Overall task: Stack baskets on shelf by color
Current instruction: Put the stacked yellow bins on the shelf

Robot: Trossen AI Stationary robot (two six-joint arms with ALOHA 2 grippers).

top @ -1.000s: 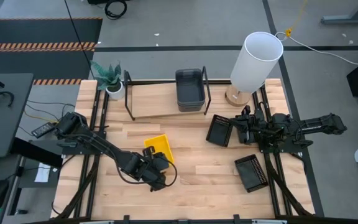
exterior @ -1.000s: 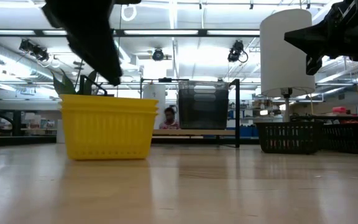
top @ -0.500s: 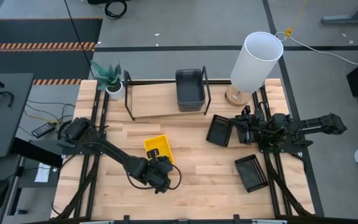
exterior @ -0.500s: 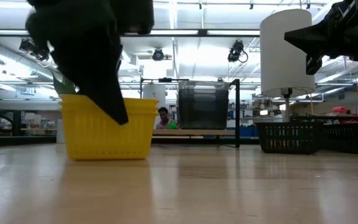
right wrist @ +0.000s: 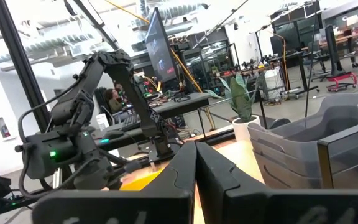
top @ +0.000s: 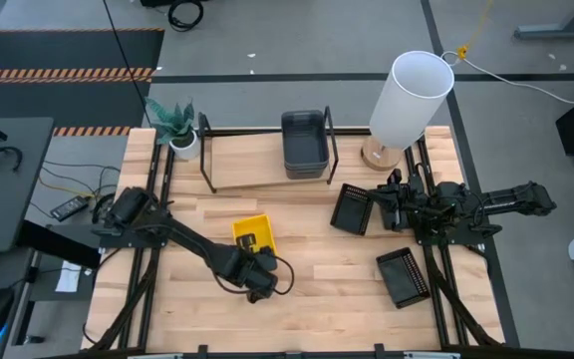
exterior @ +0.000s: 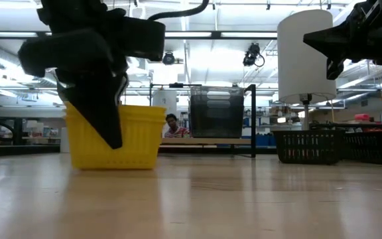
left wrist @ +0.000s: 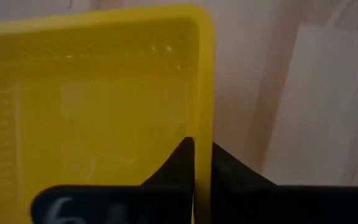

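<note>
the left gripper [top: 251, 253] sits at the near edge of the yellow basket [top: 254, 234], its fingers [left wrist: 185, 158] pinching the basket's side wall, one inside and one outside. the basket rests on the table [top: 317, 274] in front of the shelf [top: 247, 160], where grey baskets [top: 304, 142] are stacked. two black baskets [top: 352, 208] lie on the table to the right, one just beside the right gripper [top: 392, 204], whose fingers are pressed together above the table. a white lamp [top: 407, 100] stands behind, a potted plant [top: 174, 127] by the shelf's left end.

Two dark jointed arms, black wedge-shaped fingers [left wrist: 185, 163], black cable looped at left hand [top: 251, 271], green indicator light
</note>
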